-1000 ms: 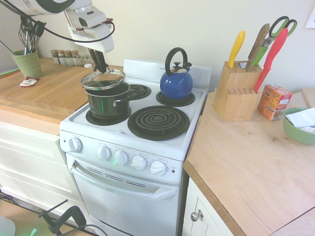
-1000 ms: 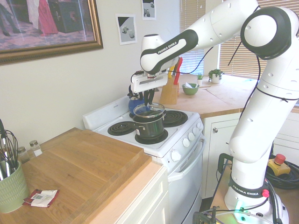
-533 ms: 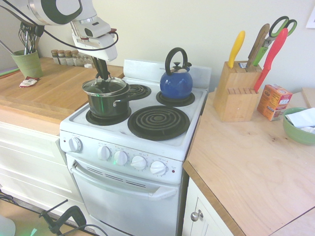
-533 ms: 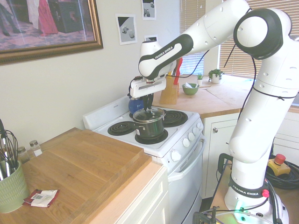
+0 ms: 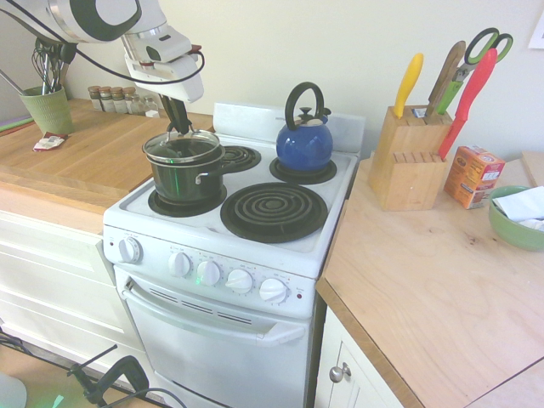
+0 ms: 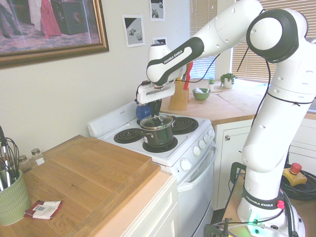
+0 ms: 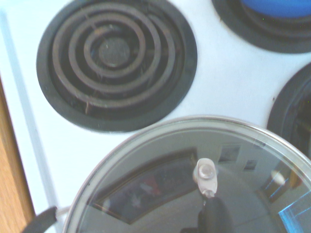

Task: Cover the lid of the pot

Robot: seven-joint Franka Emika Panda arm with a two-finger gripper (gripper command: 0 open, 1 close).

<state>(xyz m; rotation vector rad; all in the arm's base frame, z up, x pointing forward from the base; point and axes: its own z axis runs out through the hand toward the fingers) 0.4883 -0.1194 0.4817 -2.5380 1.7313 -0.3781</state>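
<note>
The dark glossy pot (image 5: 184, 180) stands on the stove's front left burner, also in the second exterior view (image 6: 158, 137). The round glass lid (image 5: 181, 147) lies level on the pot's rim and covers its mouth (image 6: 158, 121). My gripper (image 5: 178, 129) reaches down from above and is shut on the lid's small dark knob at the centre (image 6: 157, 116). In the wrist view the glass lid (image 7: 155, 189) fills the lower part of the picture, with a bare rear burner (image 7: 116, 60) beyond it.
A blue kettle (image 5: 303, 141) sits on the back right burner, and the front right burner (image 5: 274, 211) is bare. On the right counter are a knife block (image 5: 411, 168), an orange box (image 5: 473, 175) and a green bowl (image 5: 513, 223). A utensil cup (image 5: 48, 107) and spice jars (image 5: 119, 99) stand at the left.
The lid hung tilted above the pot a second ago; it has come down and now rests flat on the rim. The gripper stayed shut on the knob.
</note>
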